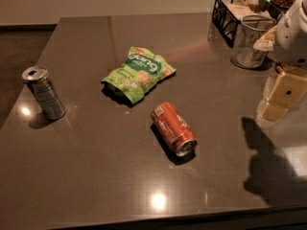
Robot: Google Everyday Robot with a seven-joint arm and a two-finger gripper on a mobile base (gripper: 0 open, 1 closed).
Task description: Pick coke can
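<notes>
The coke can (173, 128) is red-orange with white lettering and silver ends. It lies on its side near the middle of the dark table (96, 176), with its open end towards the front right. My gripper (280, 100) hangs above the table at the right edge of the view, well to the right of the can and a little further back. It touches nothing and holds nothing that I can see. Its shadow falls on the table below it.
A silver-grey can (44, 92) stands upright at the left. A green snack bag (139, 73) lies just behind the coke can. A clear round container (250, 42) and a black wire basket (229, 14) stand at the back right.
</notes>
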